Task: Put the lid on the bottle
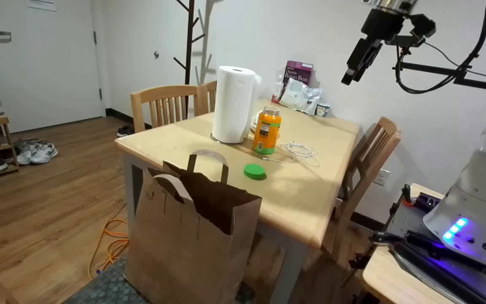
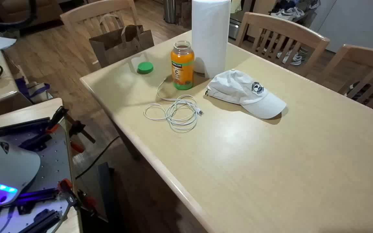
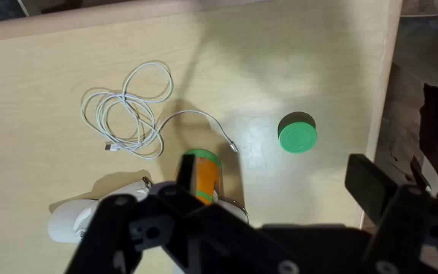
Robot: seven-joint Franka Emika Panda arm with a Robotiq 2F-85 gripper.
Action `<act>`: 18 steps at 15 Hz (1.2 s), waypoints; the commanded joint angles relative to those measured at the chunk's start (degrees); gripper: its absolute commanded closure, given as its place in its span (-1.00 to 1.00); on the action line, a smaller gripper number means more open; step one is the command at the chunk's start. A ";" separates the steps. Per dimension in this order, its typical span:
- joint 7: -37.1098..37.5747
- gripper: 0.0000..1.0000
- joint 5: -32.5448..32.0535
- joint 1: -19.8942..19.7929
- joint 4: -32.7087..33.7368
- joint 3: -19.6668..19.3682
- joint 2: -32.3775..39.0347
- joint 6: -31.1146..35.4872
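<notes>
The green lid (image 1: 254, 171) lies flat on the table near its end, in both exterior views (image 2: 145, 67). The orange bottle (image 1: 267, 131) stands upright and uncapped beside the paper towel roll, a short way from the lid; it also shows in an exterior view (image 2: 182, 69). My gripper (image 1: 347, 80) hangs high above the table, touching nothing. In the wrist view my gripper (image 3: 272, 171) is wide open and empty. There the lid (image 3: 298, 137) shows just beyond the space between the fingertips, and the bottle (image 3: 207, 175) is partly hidden behind the left finger.
A tall paper towel roll (image 1: 232, 105) stands against the bottle's far side. A coiled white cable (image 2: 181, 113) and a white cap (image 2: 243, 92) lie on the table. A paper bag (image 1: 188, 236) stands at the table's end. A purple box (image 1: 298, 72) and pouches stand by the wall.
</notes>
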 commanded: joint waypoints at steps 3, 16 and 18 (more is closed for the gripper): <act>-0.31 -1.00 -2.93 -0.73 1.79 -0.23 1.30 1.71; -16.14 -1.00 0.27 3.47 13.22 -7.04 19.33 8.13; -16.13 -1.00 0.26 3.43 13.26 -7.04 19.58 8.13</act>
